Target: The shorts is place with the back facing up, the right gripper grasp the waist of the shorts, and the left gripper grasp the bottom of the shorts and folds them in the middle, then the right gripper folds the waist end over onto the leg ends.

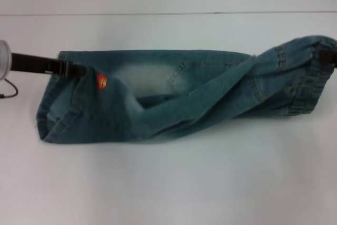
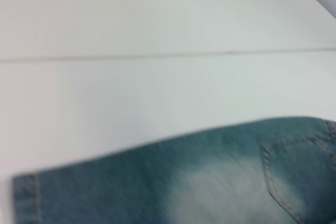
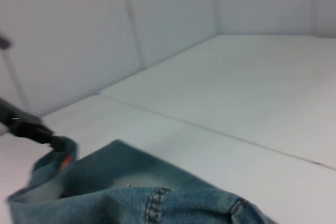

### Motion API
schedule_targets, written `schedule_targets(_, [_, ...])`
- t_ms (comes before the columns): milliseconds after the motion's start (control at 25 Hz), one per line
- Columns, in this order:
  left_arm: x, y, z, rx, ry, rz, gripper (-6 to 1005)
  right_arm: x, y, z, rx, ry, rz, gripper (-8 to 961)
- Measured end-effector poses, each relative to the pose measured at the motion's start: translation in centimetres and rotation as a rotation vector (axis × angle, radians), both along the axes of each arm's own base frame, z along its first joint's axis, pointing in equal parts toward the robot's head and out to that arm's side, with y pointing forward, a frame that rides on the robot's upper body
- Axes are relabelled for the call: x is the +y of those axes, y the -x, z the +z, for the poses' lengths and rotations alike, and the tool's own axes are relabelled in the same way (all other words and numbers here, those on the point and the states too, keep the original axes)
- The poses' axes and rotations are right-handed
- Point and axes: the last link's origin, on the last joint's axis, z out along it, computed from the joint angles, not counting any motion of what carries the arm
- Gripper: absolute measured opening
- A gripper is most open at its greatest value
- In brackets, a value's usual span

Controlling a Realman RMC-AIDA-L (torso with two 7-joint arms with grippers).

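Observation:
The blue denim shorts (image 1: 174, 93) are doubled lengthwise and stretched across the white table between both arms. My left gripper (image 1: 79, 70), on its long black bar, is shut on the upper corner of the leg ends (image 1: 52, 122) at the left. An orange patch (image 1: 101, 81) sits just beside it. At the far right the ruffled waist (image 1: 310, 90) is pulled up at its top corner, where my right gripper (image 1: 330, 59) shows only as a dark piece at the frame edge, shut on the band. The right wrist view shows the denim (image 3: 157, 198) and the left gripper (image 3: 50, 139) farther off. A back pocket (image 2: 299, 182) appears in the left wrist view.
The white table (image 1: 168, 183) spreads in front of and behind the shorts. A seam line (image 1: 168, 13) runs across its far side. A thin dark cable (image 1: 9, 92) hangs below my left wrist.

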Motion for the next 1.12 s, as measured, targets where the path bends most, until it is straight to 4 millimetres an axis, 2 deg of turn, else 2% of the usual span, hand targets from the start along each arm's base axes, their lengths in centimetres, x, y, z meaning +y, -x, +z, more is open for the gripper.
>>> schedule_targets(360, [1.7, -0.2, 0.6, 0.026, -0.102, 0.004, -1, 2.5, 0.0, 0.2, -0.048, -0.085, -0.050, 53])
schedule_targets(600, [2.2, 0.5, 0.5, 0.042, -0.138, 0.032, -2, 4.1, -0.4, -0.2, -0.071, -0.126, -0.109, 53])
schedule_targets(840, [2.5, 1.0, 0.5, 0.059, -0.155, 0.044, -2, 4.9, -1.3, -0.6, -0.109, -0.150, -0.152, 53])
schedule_targets(1120, [3.0, 0.8, 0.4, 0.073, -0.177, 0.030, -1, 5.3, -1.6, -0.7, -0.137, -0.176, -0.156, 52])
